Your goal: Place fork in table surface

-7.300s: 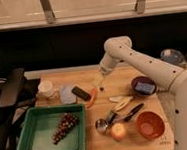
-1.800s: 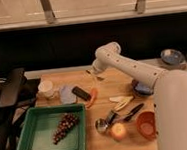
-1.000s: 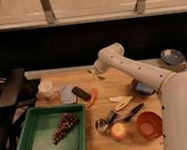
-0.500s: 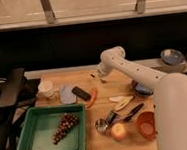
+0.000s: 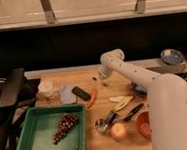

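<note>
Apparently the gripper [image 5: 98,79] hangs low over the far middle of the table surface [image 5: 119,88], likely to lay the fork there; whether it grips anything I cannot tell, and the fork itself is not discernible.

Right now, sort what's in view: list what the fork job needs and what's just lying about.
Job: fork, which I cannot make out; table; gripper, over the table's far edge.
Lying about: green tray, grapes, cup, phone, knife, scoop, apple, orange bowl.
</note>
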Action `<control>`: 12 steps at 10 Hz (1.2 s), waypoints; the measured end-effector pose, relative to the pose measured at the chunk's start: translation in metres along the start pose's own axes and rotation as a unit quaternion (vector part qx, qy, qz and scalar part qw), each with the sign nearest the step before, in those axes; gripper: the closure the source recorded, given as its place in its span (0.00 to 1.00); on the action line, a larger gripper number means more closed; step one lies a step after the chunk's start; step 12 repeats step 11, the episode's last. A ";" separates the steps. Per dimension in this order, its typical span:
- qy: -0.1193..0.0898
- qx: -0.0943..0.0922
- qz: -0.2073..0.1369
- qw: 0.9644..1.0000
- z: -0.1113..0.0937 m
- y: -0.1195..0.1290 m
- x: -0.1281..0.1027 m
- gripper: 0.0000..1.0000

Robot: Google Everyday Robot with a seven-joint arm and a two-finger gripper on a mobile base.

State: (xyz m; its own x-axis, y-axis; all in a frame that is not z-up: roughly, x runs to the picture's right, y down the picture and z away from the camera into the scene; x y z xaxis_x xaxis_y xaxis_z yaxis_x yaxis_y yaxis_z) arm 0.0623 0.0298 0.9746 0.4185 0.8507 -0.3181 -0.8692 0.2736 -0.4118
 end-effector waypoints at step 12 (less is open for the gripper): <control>0.002 0.000 0.005 1.000 0.001 -0.001 0.000 0.23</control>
